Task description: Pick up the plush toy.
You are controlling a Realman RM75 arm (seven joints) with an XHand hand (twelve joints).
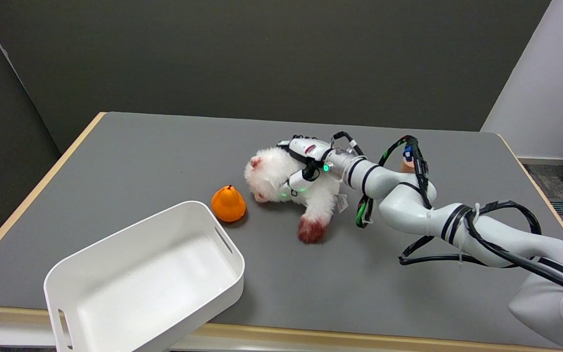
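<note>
A white fluffy plush toy (275, 177) with reddish-brown paws lies on its side in the middle of the grey table (140, 156). One paw (311, 230) points toward the near edge. My right hand (305, 164) reaches in from the right and lies over the toy's body, its fingers wrapped around the fur. The toy rests on the table top under the hand. Part of the toy's back is hidden by the hand.
An orange pear-shaped fruit (228, 204) stands just left of the toy. A white plastic bin (144, 278) sits at the near left, overhanging the table's front edge. Black cables (457, 244) loop along my right arm. A small tan object (407, 166) shows behind the forearm.
</note>
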